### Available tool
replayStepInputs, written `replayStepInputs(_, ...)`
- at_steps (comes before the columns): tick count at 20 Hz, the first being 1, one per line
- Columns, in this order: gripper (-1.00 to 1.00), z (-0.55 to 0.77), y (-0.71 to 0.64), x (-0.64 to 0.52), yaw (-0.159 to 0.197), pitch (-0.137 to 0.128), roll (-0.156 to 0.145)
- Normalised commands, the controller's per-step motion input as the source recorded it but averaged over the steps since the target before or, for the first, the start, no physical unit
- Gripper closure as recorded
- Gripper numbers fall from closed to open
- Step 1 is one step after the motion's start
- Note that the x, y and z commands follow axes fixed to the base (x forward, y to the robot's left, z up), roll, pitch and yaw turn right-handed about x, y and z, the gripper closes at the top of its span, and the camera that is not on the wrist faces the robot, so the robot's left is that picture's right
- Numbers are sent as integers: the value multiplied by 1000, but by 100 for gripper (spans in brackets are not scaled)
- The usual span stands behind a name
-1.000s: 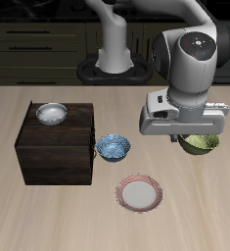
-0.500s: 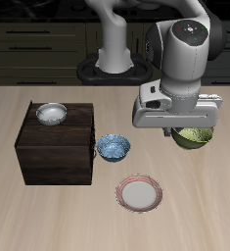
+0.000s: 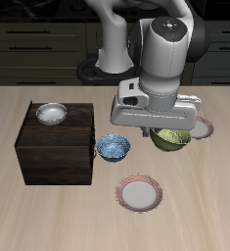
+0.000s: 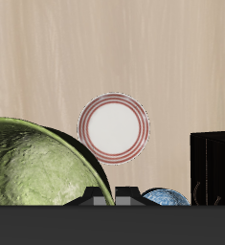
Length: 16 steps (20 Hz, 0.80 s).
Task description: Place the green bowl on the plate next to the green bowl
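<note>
A pink-rimmed plate point(image 3: 138, 192) lies near the desk's point(image 3: 28, 211) front edge. Behind it sits a blue bowl point(image 3: 113, 147) beside a dark box point(image 3: 56, 147). The jaws are clamped on the green bowl point(image 3: 171, 138), held above the desk.

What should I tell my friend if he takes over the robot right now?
Gripper: shut on the green bowl, holding it up off the table.
The plate: bare, nearer the table's front edge than the gripper; the wrist view shows it ahead with nothing on it.
Done: the bowl is picked up.
Left: carry it over the plate, lower it onto the middle, open the gripper and lift away.
Watch out: the blue bowl sits close beside the path, and a second pink-rimmed plate lies farther back; that is likely not the goal.
</note>
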Motion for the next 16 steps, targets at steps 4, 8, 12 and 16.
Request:
replayStepInputs(4,100,17,-504,-28,24,-20,-34)
replayStepInputs(8,100,137,-443,104,-7,-31,-53)
replayStepInputs(12,100,196,-318,117,-28,-40,-33)
replayStepInputs(16,100,142,-136,62,-3,-41,-2)
